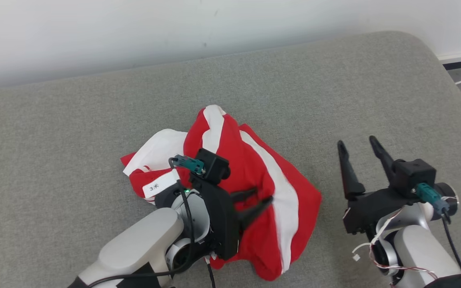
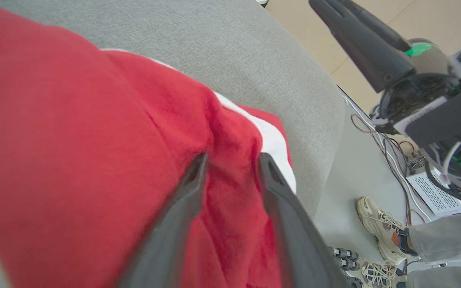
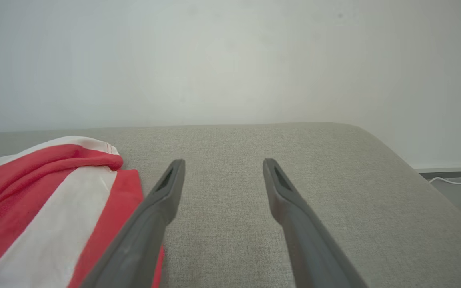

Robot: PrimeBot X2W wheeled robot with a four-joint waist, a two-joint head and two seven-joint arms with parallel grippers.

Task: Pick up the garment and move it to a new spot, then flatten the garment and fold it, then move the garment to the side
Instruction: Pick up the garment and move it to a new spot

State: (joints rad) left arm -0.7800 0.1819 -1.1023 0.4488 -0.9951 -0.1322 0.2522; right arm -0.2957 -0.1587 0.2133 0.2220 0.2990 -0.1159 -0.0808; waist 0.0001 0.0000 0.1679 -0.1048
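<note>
Grey upholstered cushion (image 1: 94, 120) under a pale wall, and the red-and-white garment (image 1: 254, 172) is lying crumpled at its centre, long axis and white stripes running 11 o'clock to 5 o'clock. The left gripper (image 1: 260, 197) is sitting over it, jaws partly apart astride a red ridge, not clamping it. The left wrist view is adding a person's sneakers (image 2: 378, 224) at 4 o'clock. The right gripper (image 1: 356, 141) is hovering at 3 o'clock, jaws wide, empty.
</note>
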